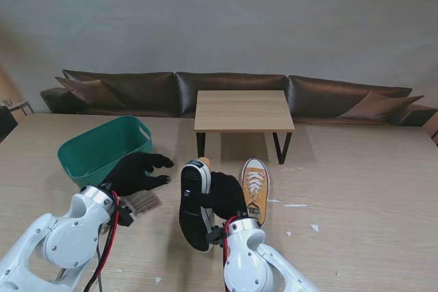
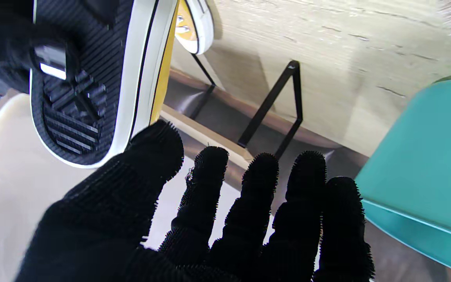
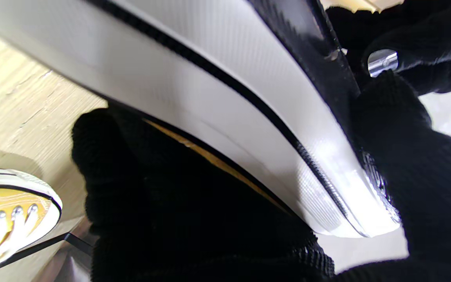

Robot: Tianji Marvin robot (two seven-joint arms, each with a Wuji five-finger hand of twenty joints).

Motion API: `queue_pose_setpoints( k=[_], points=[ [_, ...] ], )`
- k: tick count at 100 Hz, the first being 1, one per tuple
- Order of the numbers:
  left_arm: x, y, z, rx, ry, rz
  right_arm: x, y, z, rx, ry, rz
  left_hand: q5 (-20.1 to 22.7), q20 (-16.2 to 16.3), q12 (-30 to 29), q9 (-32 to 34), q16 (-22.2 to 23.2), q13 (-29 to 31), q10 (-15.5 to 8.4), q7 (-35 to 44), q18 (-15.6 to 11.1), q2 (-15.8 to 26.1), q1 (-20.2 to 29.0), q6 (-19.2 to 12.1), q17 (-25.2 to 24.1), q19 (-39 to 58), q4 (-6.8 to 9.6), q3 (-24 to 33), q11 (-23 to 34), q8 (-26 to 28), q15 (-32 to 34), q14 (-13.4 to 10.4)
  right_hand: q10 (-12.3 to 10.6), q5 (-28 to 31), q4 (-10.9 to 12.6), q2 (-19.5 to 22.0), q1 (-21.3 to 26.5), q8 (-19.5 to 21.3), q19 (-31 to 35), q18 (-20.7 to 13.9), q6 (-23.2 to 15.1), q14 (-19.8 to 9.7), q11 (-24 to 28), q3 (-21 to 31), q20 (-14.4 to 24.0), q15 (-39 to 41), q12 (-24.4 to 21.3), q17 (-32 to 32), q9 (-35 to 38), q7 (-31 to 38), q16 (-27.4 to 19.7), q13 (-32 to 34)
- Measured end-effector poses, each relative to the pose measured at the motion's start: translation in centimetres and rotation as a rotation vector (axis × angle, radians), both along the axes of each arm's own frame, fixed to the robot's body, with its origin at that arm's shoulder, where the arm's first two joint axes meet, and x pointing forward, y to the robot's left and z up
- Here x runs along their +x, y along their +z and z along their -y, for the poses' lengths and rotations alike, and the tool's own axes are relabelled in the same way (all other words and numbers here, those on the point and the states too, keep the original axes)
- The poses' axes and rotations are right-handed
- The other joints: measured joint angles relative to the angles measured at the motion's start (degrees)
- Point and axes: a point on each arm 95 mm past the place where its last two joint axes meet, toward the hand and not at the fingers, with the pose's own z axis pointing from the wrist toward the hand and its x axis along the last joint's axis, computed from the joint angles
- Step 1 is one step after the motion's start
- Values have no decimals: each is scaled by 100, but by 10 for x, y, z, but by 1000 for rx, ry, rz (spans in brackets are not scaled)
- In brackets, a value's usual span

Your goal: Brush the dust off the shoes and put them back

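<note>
My right hand [image 1: 227, 196] is shut on a yellow canvas shoe [image 1: 194, 204], lifted and turned on its side so its black ribbed sole [image 2: 73, 90] faces my left hand. In the right wrist view the white rubber sidewall [image 3: 225, 105] runs between thumb and fingers [image 3: 413, 164]. The second yellow shoe [image 1: 255, 184] stands upright on the table just right of it, also seen as the laced toe [image 3: 6, 211]. My left hand [image 1: 140, 171] hovers open, fingers [image 2: 257, 203] spread, just left of the sole. A wooden brush [image 1: 142, 202] lies on the table beside the left wrist, not held.
A teal plastic basket [image 1: 102, 147] sits left of my left hand, close to it. A low wooden table with black legs [image 1: 243, 110] stands farther off, with a dark sofa [image 1: 226, 90] behind. Small white scraps [image 1: 295, 205] lie on the work surface to the right.
</note>
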Motion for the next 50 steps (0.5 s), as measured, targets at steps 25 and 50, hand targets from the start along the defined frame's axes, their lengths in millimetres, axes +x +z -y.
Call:
queue_pose_setpoints(
  k=[25, 50],
  points=[
    [-13, -21, -5, -48, 80, -68, 15, 5, -13, 16, -51, -36, 0, 0, 49, 0, 0, -79, 81, -34, 47, 135, 14, 108, -140, -147, 0, -118, 21, 9, -1, 79, 4, 0, 0, 0, 5, 0, -5, 0, 5, 6, 0, 0, 2, 0, 0, 0, 1, 0, 0, 0],
    [-26, -36, -5, -14, 97, -111, 27, 2, -14, 1, -119, -94, 0, 59, 52, -8, -1, -249, 110, -112, 48, 105, 11, 109, -218, -266, 0, -263, 23, 10, -1, 82, 67, 0, 0, 0, 67, 0, -18, 61, 80, 70, -5, 0, 70, 0, 4, 0, 1, -8, 0, 0]
  ],
)
